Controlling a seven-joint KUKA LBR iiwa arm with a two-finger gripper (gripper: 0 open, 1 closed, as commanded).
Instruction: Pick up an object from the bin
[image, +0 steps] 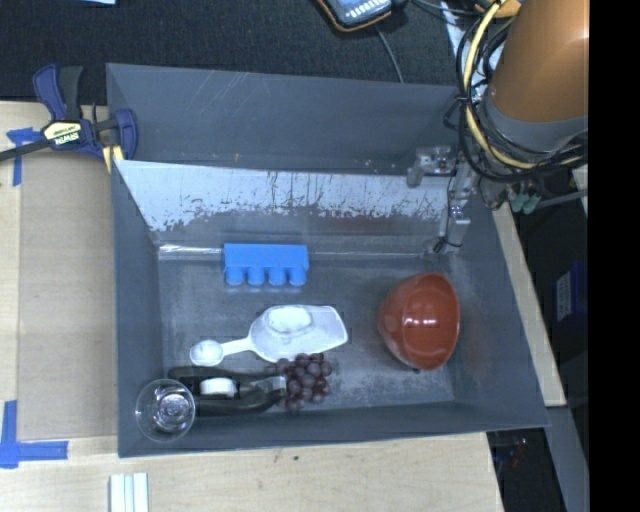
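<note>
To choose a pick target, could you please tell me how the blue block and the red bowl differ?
The blue block is rectangular with four round bumps along one edge; the red bowl is round and glossy. The block lies at the back of the bin floor, left of centre; the bowl sits at the right, nearer the gripper. The bowl looks bulkier than the block. Both lie apart from other things.

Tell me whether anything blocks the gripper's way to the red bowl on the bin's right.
Nothing visible does. The gripper hangs by the back wall, and only the grey metal bin's bare floor lies between it and the round red plastic bowl. The white plastic scoop lies apart, left of the bowl.
</note>
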